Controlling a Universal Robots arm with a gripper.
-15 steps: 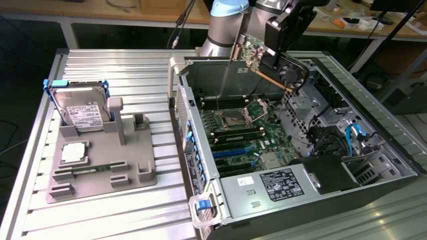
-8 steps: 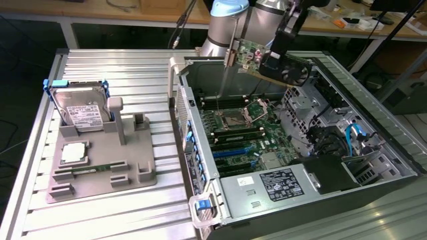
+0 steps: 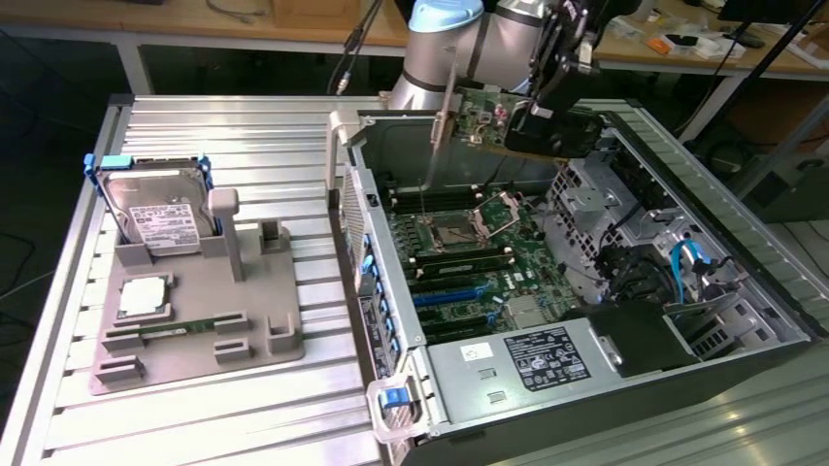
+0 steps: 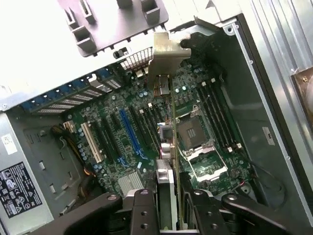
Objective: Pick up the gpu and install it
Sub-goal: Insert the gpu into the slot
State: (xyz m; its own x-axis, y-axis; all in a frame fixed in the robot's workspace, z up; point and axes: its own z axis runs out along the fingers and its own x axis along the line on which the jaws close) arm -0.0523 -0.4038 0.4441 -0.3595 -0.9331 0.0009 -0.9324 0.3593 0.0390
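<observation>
GPU (image 3: 482, 118) sits in the upper middle of my exterior frame, lifted above the far end of the open computer case (image 3: 725, 223). It is not touching the motherboard (image 3: 480, 262) below. Its green board faces the camera. Its silver end bracket hangs down on the exterior view's left side, just inside the case wall.

The gripper (image 3: 518, 131) has its jaws narrowed onto the card and is carrying it. On my wrist feed the GPU (image 4: 165, 134) shows edge-on as a thin strip. It runs out from between the two black fingers (image 4: 144, 210), one on each face of the card. The gripper (image 4: 168, 205) has the motherboard (image 4: 122, 132) spread out beyond it.

In that feed the card's edge lies between the long blue slot (image 4: 131, 132) and the processor socket (image 4: 193, 132). I cannot tell which slot it lines up with.

In the lower middle of the exterior frame I see the power supply label (image 3: 538, 354). The blue slot (image 3: 453, 291) is just above it.

Over on the exterior view's left, well apart from the case, a grey fixture tray (image 3: 194, 359) lies on the ribbed aluminium table (image 3: 247, 126). A hard drive (image 3: 153, 218) stands tilted at the tray's upper end. A memory stick (image 3: 175, 328) lies flat lower down.
</observation>
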